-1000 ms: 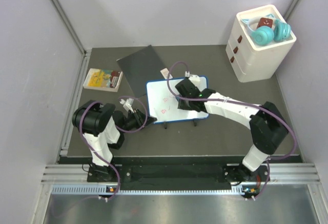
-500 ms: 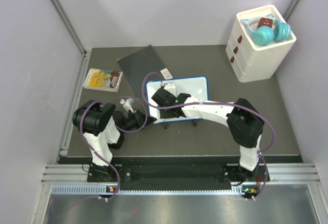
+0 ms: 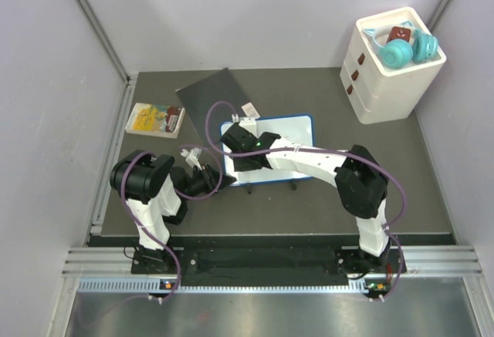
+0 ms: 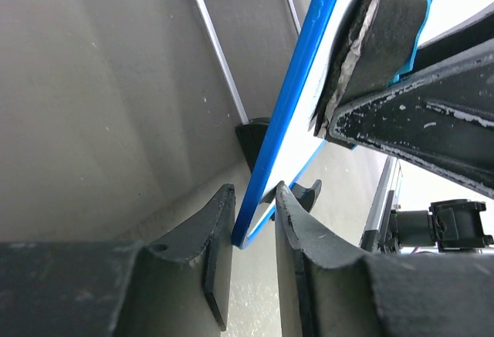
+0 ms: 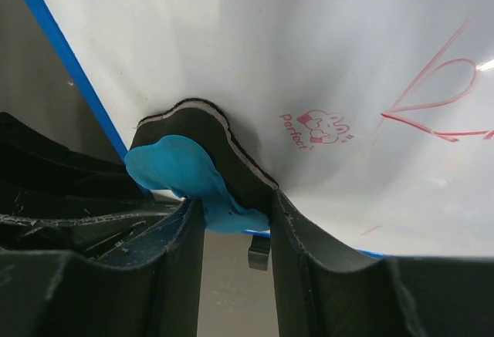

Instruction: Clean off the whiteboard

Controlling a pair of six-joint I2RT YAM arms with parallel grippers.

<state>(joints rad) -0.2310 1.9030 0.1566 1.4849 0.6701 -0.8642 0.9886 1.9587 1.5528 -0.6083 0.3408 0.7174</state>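
The whiteboard [image 3: 289, 130], blue-framed, stands on small black feet in the middle of the table. My left gripper [image 3: 219, 183] is shut on its near left corner, and in the left wrist view the blue frame [image 4: 297, 98] runs between the fingertips of that gripper [image 4: 253, 198]. My right gripper [image 3: 241, 141] is shut on a blue eraser [image 5: 174, 171], whose black felt is pressed against the left part of the board [image 5: 270, 44]. Red scribbles [image 5: 432, 90] and a small red "Perfect" stamp [image 5: 312, 127] show on the white surface beside the eraser.
A dark grey sheet [image 3: 212, 94] lies behind the board at the left. A yellow card pack [image 3: 154, 119] sits at the far left. A white drawer unit [image 3: 390, 67] at the back right carries teal headphones [image 3: 405, 48]. A small tag [image 3: 250, 109] lies by the board's top edge.
My right gripper has swept the eraser leftwards across the board, from its middle right to its left edge. The left gripper has kept its hold on the corner.
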